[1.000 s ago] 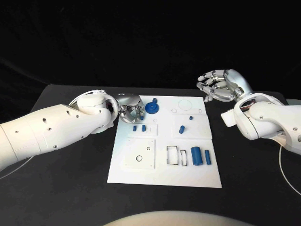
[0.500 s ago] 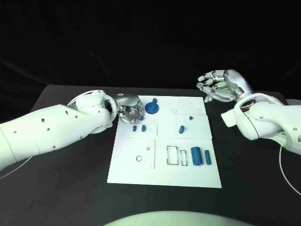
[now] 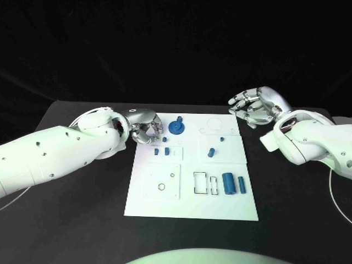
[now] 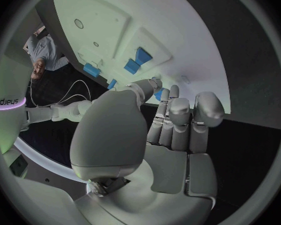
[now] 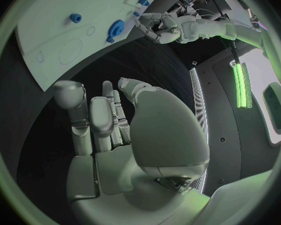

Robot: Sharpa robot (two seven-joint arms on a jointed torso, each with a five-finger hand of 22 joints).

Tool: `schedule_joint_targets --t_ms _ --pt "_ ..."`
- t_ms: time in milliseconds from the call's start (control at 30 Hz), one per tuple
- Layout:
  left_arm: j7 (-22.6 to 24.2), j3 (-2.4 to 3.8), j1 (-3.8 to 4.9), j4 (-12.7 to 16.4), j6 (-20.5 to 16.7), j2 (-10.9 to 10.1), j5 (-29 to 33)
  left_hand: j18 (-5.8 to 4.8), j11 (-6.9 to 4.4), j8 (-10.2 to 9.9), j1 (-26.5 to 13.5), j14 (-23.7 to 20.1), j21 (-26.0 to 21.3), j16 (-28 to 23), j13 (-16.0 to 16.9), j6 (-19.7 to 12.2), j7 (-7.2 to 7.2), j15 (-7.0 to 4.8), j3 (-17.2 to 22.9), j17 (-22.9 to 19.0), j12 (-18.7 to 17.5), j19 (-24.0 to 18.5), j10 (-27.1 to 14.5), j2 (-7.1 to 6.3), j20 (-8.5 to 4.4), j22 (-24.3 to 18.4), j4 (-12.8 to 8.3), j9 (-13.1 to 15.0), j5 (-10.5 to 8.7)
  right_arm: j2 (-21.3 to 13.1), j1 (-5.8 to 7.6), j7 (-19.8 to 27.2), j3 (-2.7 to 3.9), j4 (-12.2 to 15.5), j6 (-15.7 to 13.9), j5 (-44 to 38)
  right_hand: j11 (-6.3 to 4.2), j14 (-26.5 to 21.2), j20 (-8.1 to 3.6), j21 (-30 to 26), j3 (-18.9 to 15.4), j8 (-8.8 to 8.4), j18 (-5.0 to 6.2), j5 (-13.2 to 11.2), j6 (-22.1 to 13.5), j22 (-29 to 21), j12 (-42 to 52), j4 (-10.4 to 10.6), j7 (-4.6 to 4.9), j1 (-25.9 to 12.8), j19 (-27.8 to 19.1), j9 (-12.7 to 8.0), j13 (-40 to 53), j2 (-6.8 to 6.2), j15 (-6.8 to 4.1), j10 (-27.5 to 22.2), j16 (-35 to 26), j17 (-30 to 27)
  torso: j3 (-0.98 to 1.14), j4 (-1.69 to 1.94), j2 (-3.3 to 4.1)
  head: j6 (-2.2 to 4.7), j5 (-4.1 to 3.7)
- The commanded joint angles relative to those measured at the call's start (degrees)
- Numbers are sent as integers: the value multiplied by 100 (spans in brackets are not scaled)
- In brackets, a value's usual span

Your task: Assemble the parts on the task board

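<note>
The left hand (image 3: 144, 125) sits at the board's (image 3: 192, 203) far left corner, fingers curled in, grasping nothing visible. Blue parts (image 3: 234, 182) lie on the board; a blue disc (image 3: 176, 128) stands near its far edge, just beside that hand. The right hand (image 3: 254, 106) hangs off the far right corner, curled and empty.

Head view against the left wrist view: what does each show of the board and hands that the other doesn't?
Head view alone: the whole task board, the thin cylinder near its right side, and the right hand. Left wrist view alone: the left hand's palm side, fingers curled with nothing in them. Both: the left hand at the board's far left corner and the small blue blocks.
</note>
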Motion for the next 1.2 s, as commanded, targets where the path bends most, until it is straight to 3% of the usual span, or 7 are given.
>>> schedule_joint_targets --t_ms 33,300,367,433,600,867,1200 --pt "903 20 1 77 -976 -84 1353 112 23 30 -52 -209 -273 -200 9 54 30 17 -9 -400 17 -219 8 20 -1 -342 -5 -12 -10 0 -4 -565 1 -33 980 -1399 -22 287 -11 572 73 -67 -150 -70 122 426 -167 -71 -20 7 101 -35 -104 -25 -22 161 394 270 -1 -4 -4 58 -65" --pt "1733 37 2 505 -1245 -532 4279 168 19 60 4 -428 -521 -406 52 119 46 18 5 -819 115 -393 70 139 5 -624 -55 -17 3 -4 -32 -1241 0 33 1511 -3908 -36 380 -4 1564 123 -187 -292 -303 325 1159 -566 -170 -88 -72 250 -79 -299 -102 -20 265 1008 686 -2 2 -9 192 -313" --pt "1878 38 1 624 -1186 -626 4814 236 23 68 8 -629 -790 -600 64 123 48 19 -9 -1215 141 -591 53 166 6 -951 -77 -21 4 -1 -52 -1405 0 73 1520 -4357 -18 381 10 1635 139 -228 -302 -412 321 1221 -681 -161 -90 -97 248 -94 -355 -120 4 191 1057 710 -6 14 -6 222 -358" --pt "2024 37 -7 722 -1123 -702 5265 254 22 69 9 -701 -872 -666 70 121 50 21 -16 -1340 155 -650 43 180 7 -1042 -89 -25 5 5 -72 -1539 0 104 1507 -4696 6 373 30 1670 238 -301 -301 -796 305 1270 -793 -163 -82 -85 224 -123 -421 -135 26 166 1095 716 -10 19 -2 242 -393" --pt "2365 31 -69 971 -984 -897 6287 336 7 81 -29 -913 -1266 -813 116 115 34 14 -107 -1542 261 -930 69 230 7 -1476 -105 -35 -7 51 -117 -1813 0 148 1409 -5279 40 362 57 1623 290 -435 -285 -880 207 1274 -950 -130 -62 -140 168 -184 -516 -223 67 50 1120 702 -11 20 -11 265 -432" --pt "2531 28 -120 1134 -928 -1044 6903 433 -63 91 -90 -1453 -2078 -1067 368 105 -16 -8 -442 -1740 754 -1494 187 274 -5 -2200 -131 -78 -7 182 -189 -1958 0 140 1478 -5563 43 382 63 1803 294 -464 -316 -899 199 1388 -977 -126 -59 -147 213 -201 -539 -242 74 45 1229 791 -24 16 -4 268 -444" --pt "2575 28 -130 1236 -897 -1102 7136 435 -61 101 -76 -1499 -2140 -1076 413 112 -14 -6 -477 -1765 833 -1513 132 305 -2 -2238 -140 -85 -3 354 -278 -1973 -8 75 1607 -5672 20 415 55 2180 409 -438 -377 -866 391 1638 -960 -179 -77 -69 308 -204 -573 -194 68 239 1397 898 -29 9 11 237 -467"
